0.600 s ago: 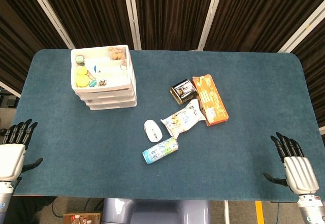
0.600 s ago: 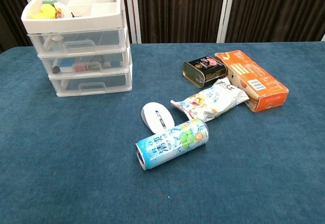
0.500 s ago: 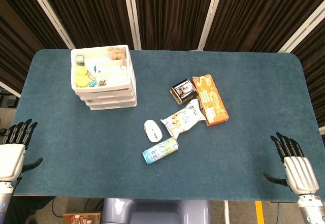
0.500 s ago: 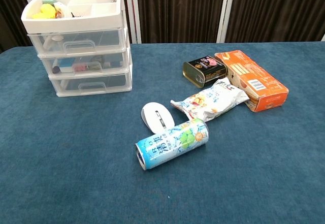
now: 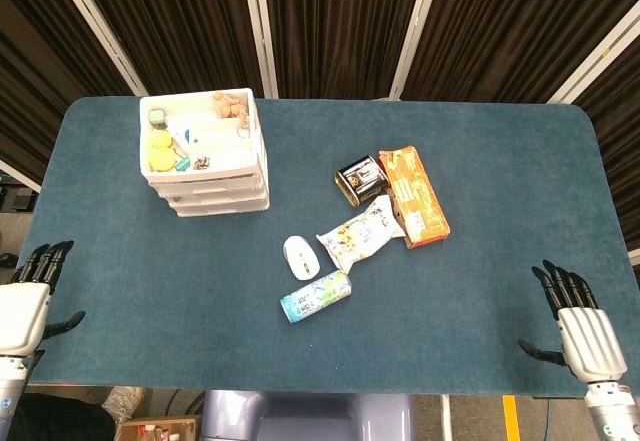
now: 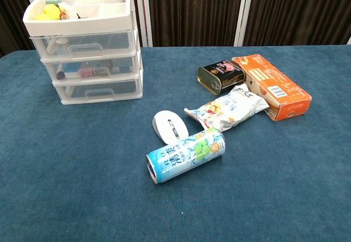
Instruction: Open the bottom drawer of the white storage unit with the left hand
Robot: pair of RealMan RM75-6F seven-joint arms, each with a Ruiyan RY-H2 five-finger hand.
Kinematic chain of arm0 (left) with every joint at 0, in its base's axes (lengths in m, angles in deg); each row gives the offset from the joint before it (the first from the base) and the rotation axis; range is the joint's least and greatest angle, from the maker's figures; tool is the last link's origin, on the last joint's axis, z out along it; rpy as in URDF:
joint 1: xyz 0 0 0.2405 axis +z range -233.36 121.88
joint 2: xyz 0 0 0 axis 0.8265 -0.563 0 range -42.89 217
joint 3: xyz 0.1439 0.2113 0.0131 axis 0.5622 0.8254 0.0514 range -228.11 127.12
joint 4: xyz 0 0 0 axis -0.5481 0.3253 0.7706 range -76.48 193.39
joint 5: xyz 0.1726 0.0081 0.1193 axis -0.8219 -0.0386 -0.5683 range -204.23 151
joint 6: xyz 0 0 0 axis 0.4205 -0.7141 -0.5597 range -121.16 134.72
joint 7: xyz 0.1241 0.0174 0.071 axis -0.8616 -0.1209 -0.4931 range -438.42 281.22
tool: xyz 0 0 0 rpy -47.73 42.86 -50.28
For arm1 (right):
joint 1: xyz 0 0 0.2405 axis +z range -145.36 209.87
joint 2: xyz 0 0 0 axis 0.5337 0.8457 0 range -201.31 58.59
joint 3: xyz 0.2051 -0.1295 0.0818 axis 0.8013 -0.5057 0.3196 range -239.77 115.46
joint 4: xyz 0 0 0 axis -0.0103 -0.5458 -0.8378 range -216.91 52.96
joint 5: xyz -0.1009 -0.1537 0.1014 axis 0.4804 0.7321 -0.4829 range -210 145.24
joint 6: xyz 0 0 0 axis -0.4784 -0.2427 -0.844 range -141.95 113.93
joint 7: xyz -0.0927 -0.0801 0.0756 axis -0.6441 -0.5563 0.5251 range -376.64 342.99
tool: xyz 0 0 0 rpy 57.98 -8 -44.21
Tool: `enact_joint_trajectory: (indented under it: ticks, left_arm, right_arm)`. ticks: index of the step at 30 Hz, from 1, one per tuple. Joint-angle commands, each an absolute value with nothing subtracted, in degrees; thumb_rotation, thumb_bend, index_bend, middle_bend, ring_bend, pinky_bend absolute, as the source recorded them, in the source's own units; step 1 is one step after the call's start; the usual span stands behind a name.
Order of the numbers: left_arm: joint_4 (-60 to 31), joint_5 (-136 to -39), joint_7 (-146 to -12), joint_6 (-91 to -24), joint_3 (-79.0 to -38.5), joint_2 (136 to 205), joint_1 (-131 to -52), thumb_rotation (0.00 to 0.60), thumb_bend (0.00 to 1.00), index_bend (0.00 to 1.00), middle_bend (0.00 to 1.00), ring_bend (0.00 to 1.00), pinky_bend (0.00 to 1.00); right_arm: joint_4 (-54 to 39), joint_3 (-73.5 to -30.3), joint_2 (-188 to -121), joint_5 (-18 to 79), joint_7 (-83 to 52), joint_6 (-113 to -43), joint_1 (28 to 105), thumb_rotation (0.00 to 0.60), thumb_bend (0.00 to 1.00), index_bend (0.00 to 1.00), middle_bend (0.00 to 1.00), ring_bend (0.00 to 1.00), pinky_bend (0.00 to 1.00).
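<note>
The white storage unit [image 5: 205, 166] [image 6: 88, 44] stands at the table's far left, three clear drawers under an open top tray of small items. Its bottom drawer [image 6: 98, 91] is closed, the handle facing me. My left hand [image 5: 25, 301] hovers at the near left edge of the table, fingers apart, holding nothing, far from the unit. At the near right edge my right hand [image 5: 580, 326] is likewise spread and empty. Neither hand shows in the chest view.
In the middle lie a white computer mouse [image 6: 170, 125], a drink can [image 6: 185, 155] on its side, a snack bag [image 6: 226, 108], a dark tin [image 6: 220, 76] and an orange box [image 6: 271, 86]. Dark curtains hang behind the blue table [image 5: 480, 131].
My left hand has closed slightly. Nothing else has moved.
</note>
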State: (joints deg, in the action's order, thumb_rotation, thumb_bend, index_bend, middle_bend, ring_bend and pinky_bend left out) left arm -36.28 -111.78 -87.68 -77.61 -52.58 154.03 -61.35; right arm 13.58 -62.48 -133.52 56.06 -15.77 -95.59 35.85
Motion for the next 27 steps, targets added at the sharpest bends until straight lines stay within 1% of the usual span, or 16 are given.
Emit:
enact_joint_trajectory:
  ticks: [1, 2, 4, 6, 8, 11, 12, 18, 20, 27]
  left_arm:
    - [-36.23, -111.59, -87.39, -77.89, -53.34, 154.59, -61.72, 0.600, 0.42, 0.09, 0.61, 0.59, 0.67]
    - [-36.31, -111.44, -86.83, -78.00, -53.78, 154.96, -61.92, 0.600, 0.46, 0.12, 0.71, 0.66, 0.72]
    - [-37.05, -110.54, -85.51, -77.68, -54.49, 155.58, -62.23, 0.600, 0.51, 0.13, 0.81, 0.75, 0.78]
    - [-38.96, -108.58, -83.76, -76.21, -55.44, 156.08, -62.92, 0.600, 0.53, 0.15, 0.90, 0.83, 0.84]
    - [-40.88, -106.07, -82.99, -73.99, -56.30, 156.34, -63.82, 0.600, 0.53, 0.16, 0.96, 0.91, 0.88]
    - [-44.52, -99.66, -83.02, -68.78, -58.42, 157.07, -66.22, 0.600, 0.54, 0.15, 0.98, 0.97, 0.93]
    - [-45.21, -98.08, -83.22, -67.70, -58.95, 157.28, -66.80, 0.600, 0.55, 0.15, 0.99, 0.97, 0.93]
    - [-48.93, -80.74, -84.75, -58.38, -64.63, 160.60, -73.03, 0.600, 0.55, 0.14, 1.00, 0.98, 0.98]
    - [-48.80, -74.97, -85.68, -56.57, -66.34, 162.31, -75.29, 0.600, 0.55, 0.14, 1.00, 0.99, 1.00]
    - [-45.24, -60.06, -87.03, -51.83, -69.99, 168.13, -81.79, 0.600, 0.56, 0.14, 1.00, 0.99, 1.00]
  right_arm:
    - [13.74, -62.59, -133.46, 55.98, -15.59, -95.24, 35.94, 0.600, 0.08, 0.00, 0.00, 0.00, 0.06]
    - [13.78, -62.66, -133.41, 56.05, -15.47, -95.12, 35.99, 0.600, 0.08, 0.00, 0.00, 0.00, 0.06]
    - [13.75, -62.77, -133.35, 56.18, -15.29, -95.02, 36.02, 0.600, 0.08, 0.00, 0.00, 0.00, 0.06]
    - [13.83, -62.84, -133.16, 56.22, -14.74, -95.00, 35.98, 0.600, 0.08, 0.00, 0.00, 0.00, 0.06]
    - [13.94, -62.78, -132.96, 56.18, -14.20, -95.07, 35.98, 0.600, 0.08, 0.00, 0.00, 0.00, 0.06]
    - [14.07, -62.79, -132.73, 56.27, -13.74, -94.92, 36.09, 0.600, 0.08, 0.00, 0.00, 0.00, 0.06]
    - [14.09, -62.82, -132.72, 56.29, -13.72, -94.86, 36.11, 0.600, 0.08, 0.00, 0.00, 0.00, 0.06]
    - [14.47, -62.84, -132.58, 55.99, -13.58, -94.54, 36.17, 0.600, 0.08, 0.00, 0.00, 0.00, 0.06]
    - [14.62, -62.76, -132.46, 55.79, -13.27, -94.43, 36.22, 0.600, 0.08, 0.00, 0.00, 0.00, 0.06]
    - [14.80, -62.56, -132.06, 55.17, -11.99, -93.47, 36.67, 0.600, 0.08, 0.00, 0.00, 0.00, 0.06]
